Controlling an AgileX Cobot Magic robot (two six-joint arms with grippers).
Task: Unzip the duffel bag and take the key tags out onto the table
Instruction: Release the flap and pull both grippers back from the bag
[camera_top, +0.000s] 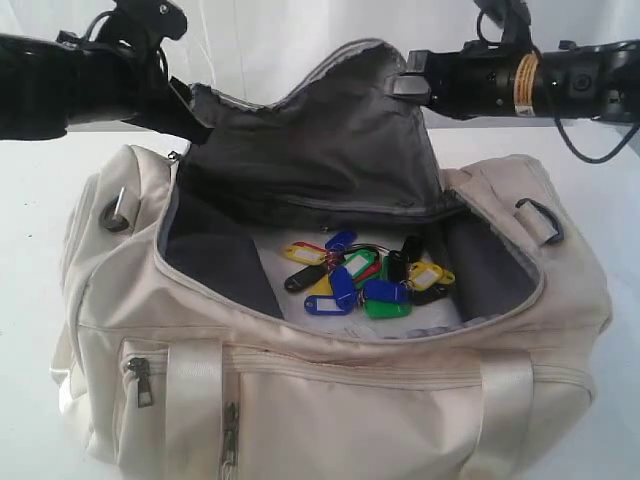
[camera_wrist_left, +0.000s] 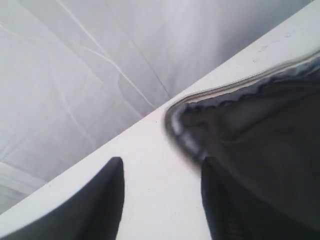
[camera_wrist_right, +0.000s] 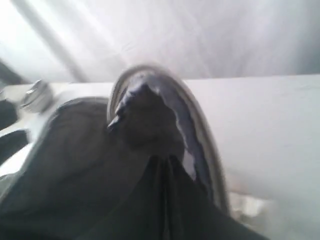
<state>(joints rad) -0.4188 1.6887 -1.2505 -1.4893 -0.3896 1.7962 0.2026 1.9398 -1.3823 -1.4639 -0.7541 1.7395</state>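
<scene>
The cream duffel bag (camera_top: 330, 400) sits on the white table (camera_top: 30, 200) with its top unzipped and the grey-lined flap (camera_top: 320, 150) lifted upright. The key tags (camera_top: 365, 280), a bunch in blue, yellow, green, red and black, lie on the bag's floor. My right gripper (camera_top: 410, 85) is shut on the flap's upper edge (camera_wrist_right: 150, 115), its fingers (camera_wrist_right: 162, 170) pinching the fabric. My left gripper (camera_wrist_left: 162, 165) stands open at the flap's other corner (camera_wrist_left: 190, 125), with only bare table between its fingers and the fabric beside one finger (camera_wrist_left: 220, 200).
A white sheet (camera_top: 290, 255) lies under the tags inside the bag. A dark D-ring (camera_top: 540, 220) sits on the bag's right end and a metal ring (camera_top: 115, 215) on the left end. A front pocket zipper pull (camera_top: 140, 380) hangs low. A white curtain (camera_wrist_left: 75, 75) backs the table.
</scene>
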